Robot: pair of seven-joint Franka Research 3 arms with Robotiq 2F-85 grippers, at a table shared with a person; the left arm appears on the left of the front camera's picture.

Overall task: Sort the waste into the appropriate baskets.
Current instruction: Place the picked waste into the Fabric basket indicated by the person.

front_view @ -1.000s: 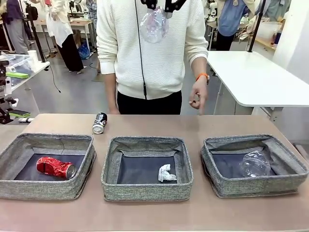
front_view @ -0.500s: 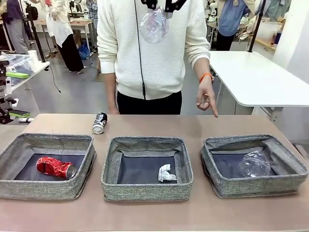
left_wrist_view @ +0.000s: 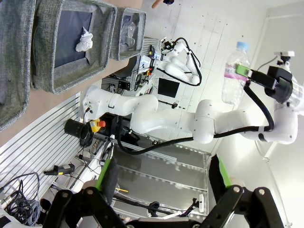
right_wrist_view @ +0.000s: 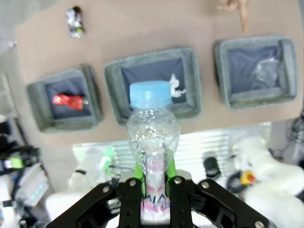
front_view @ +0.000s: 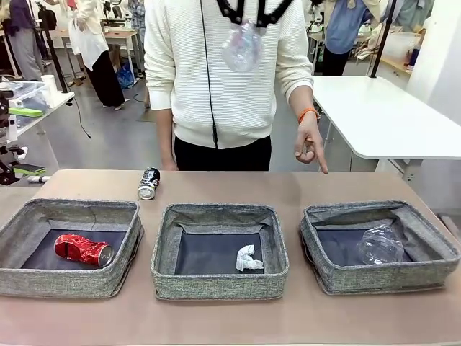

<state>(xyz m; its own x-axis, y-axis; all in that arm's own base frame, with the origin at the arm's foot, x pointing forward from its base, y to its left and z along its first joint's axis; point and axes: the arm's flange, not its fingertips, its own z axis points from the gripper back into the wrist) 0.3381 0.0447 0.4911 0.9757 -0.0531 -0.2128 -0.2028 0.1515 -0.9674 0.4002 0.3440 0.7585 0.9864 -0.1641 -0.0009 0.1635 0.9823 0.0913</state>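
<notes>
the three baskets [front_view: 219, 249] sit unchanged on the tabletop [front_view: 230, 317]: crushed red can [front_view: 83, 249] left, paper wad [front_view: 248, 258] middle, clear plastic cup [front_view: 379, 245] right. the black-and-silver can [front_view: 148, 183] lies behind them. the person's hand [front_view: 310, 147] still points down (at the right basket). high above, the right end effector [right_wrist_view: 153, 183] clamps the clear bottle [right_wrist_view: 153, 142], which has shifted right. the left end effector [left_wrist_view: 164, 183] is spread wide, empty.
</notes>
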